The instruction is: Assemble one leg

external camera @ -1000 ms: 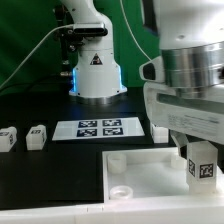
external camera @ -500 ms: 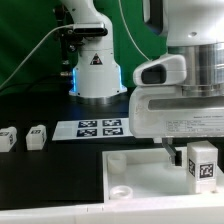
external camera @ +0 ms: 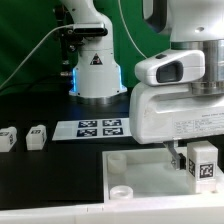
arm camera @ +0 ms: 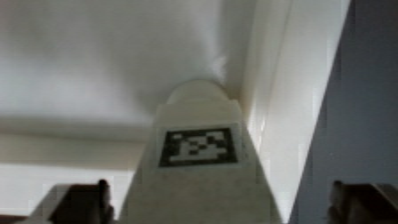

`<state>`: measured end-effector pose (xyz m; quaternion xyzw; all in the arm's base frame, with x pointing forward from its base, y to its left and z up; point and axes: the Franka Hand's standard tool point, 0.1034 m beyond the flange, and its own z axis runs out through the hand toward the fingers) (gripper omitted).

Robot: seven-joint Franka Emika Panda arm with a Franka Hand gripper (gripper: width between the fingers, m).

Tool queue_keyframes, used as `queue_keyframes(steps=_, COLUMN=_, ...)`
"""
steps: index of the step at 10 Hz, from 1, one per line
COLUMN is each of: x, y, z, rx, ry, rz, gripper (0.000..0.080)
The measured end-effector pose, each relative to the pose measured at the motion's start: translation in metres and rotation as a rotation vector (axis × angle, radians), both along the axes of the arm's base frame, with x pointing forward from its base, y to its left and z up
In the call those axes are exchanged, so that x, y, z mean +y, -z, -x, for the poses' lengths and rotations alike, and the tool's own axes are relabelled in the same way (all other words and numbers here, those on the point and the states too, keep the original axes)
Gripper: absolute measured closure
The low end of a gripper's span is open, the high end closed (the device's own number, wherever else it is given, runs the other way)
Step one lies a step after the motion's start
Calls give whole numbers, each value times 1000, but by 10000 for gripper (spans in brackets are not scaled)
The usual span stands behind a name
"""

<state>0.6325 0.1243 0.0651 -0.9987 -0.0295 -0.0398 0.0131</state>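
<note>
Looking from the exterior view, the arm's big white wrist housing fills the exterior view's right and blocks most of what's under it, so the gripper (external camera: 192, 160) only peeks out as a couple of dark bits. A leg (external camera: 202, 163) sits right there beneath the housing, chunky white plastic with a black-and-white tag facing out, just over the far right part of the tabletop (external camera: 130, 172). The tabletop itself is a white tray-like square with a round socket (external camera: 120, 191) at its near corner; that socket looks empty, and the part's right side is cut off by the frame.

In the wrist view the leg (arm camera: 201, 150) runs up the middle, tapering to a rounded tip, tag square on, with dark fingers (arm camera: 80, 203) on either side at the edge of the picture. It looks like they're not clamped on the leg yet, with clear space still on either side of it.

Further back, the marker board (external camera: 98, 127) lies flat on the black table (external camera: 40, 110), and two more legs (external camera: 37, 137) lie on their sides toward the exterior view's left, apart from each other. Farthest off is the robot base (external camera: 96, 70) with a blue glow.
</note>
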Motion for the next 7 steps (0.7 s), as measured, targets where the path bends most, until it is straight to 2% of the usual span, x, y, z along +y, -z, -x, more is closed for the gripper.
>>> queue_keyframes(steps=2, x=1, y=1, z=1, rx=8, ry=199, rz=-20, gripper=475)
queue_keyframes(steps=3, x=0, y=1, z=1, rx=9, ry=243, rz=-22, gripper=505)
queue_keyframes(steps=7, x=-3, y=1, z=-2, rx=22, ry=656, rz=-57, gripper=505)
